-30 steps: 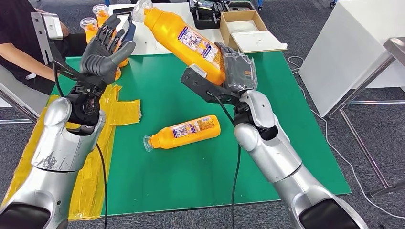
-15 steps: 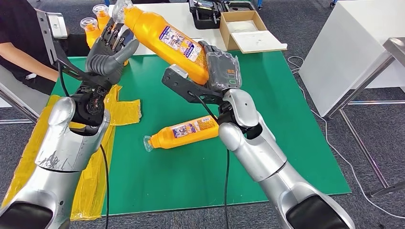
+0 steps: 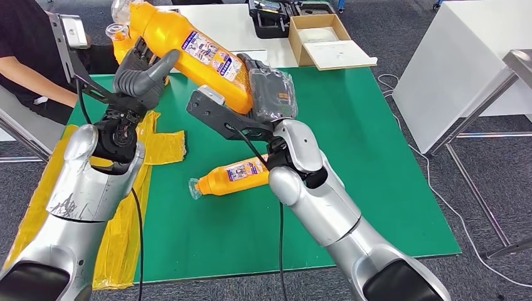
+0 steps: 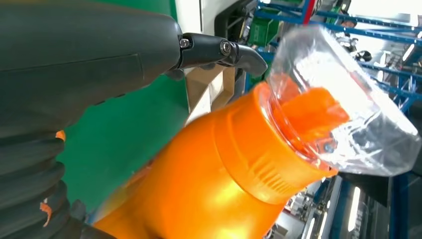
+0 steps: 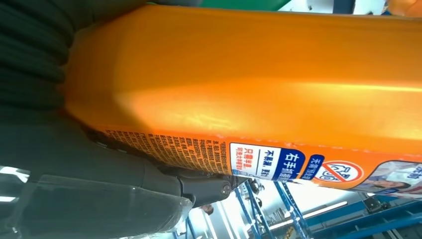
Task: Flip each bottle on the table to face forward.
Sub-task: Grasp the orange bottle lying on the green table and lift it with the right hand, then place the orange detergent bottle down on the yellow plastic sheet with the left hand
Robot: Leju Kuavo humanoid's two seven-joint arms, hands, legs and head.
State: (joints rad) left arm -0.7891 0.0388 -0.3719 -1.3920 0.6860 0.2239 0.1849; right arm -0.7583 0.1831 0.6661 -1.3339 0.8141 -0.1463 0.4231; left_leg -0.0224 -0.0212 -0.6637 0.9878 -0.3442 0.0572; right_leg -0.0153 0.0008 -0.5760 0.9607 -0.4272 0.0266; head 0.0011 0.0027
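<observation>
Green table (image 3: 376, 157) below. Right hand (image 3: 271, 94) grips raised bottle (image 3: 188, 53) by base; left hand (image 3: 143, 72) spread under neck, holding nothing. Close your left fingers before releasing right. Second bottle (image 3: 235, 175) lies on table.

I count several large orange bottles: one (image 3: 194, 56) raised above the green desk (image 3: 376, 157), one (image 3: 235, 175) lying on it near the middle. At the desk's far left corner I see at least two more capped orange bottles, partly hidden. One open cardboard box (image 3: 317, 37) sits beyond the far edge, and one yellow sheet (image 3: 160, 147) lies along the left edge.
</observation>
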